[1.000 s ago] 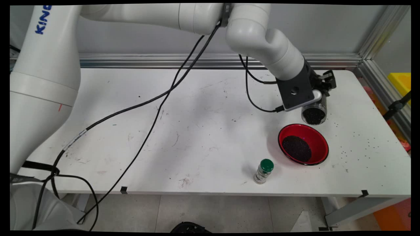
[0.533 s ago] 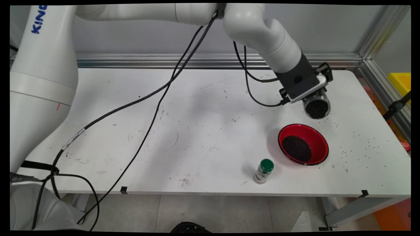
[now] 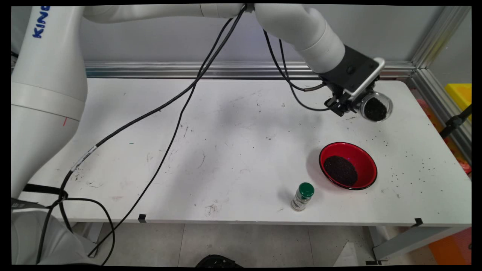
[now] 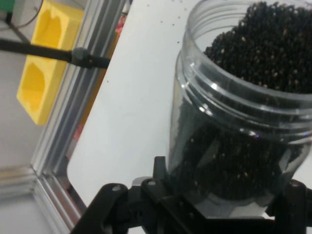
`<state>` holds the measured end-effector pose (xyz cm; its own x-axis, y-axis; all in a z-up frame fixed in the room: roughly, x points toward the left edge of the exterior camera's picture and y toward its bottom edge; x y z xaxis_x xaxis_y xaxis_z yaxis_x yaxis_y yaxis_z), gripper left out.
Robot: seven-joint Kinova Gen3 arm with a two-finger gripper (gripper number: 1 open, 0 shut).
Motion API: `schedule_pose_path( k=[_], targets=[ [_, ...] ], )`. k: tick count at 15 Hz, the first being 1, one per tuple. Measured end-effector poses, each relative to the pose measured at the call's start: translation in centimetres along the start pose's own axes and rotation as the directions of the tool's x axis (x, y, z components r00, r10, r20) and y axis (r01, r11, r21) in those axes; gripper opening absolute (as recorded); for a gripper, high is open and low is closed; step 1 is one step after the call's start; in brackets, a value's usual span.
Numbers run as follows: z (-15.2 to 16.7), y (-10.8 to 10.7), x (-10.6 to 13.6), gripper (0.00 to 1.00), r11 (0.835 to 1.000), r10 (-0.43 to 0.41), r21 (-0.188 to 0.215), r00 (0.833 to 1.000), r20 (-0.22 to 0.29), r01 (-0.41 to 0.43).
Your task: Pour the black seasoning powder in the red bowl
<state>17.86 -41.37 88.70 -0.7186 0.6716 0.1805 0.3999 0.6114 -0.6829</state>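
The pincer (image 3: 354,104) has lifted and swung right, clamped on the clear jar (image 3: 375,107) of black grains, tipped beyond the red bowl (image 3: 364,160). Rigid, slick plastic, fairly heavy; best gripped round its body.

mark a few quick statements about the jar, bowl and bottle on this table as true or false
1. The black two-finger pincer holds a clear plastic jar of black seeds. True.
2. The round red bowl is empty. False: a heap of black seeds lies in it.
3. The small green-capped glass bottle stands upright nearer the table's front edge than the bowl. True.
4. The jar wears a lid. False: its mouth is open.
5. Loose seeds dot the white table right of the bowl. True.
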Motion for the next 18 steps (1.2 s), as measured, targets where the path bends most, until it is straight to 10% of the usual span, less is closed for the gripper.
schedule_pose_path(
  k=[4,8,11,18],
  targets=[
    [0.1,-0.4,-0.8,0.0,0.981,-0.195,-0.005,0.981,-0.02,0.195],
    [0.5,-0.7,-1.8,0.0,0.928,-0.372,-0.002,0.927,-0.034,0.373],
    [1.0,-0.7,-2.5,0.0,0.867,-0.497,-0.002,0.866,-0.044,0.498],
    [2.6,-0.4,-4.3,0.0,0.666,-0.743,0.006,0.664,-0.083,0.746]
  ],
)
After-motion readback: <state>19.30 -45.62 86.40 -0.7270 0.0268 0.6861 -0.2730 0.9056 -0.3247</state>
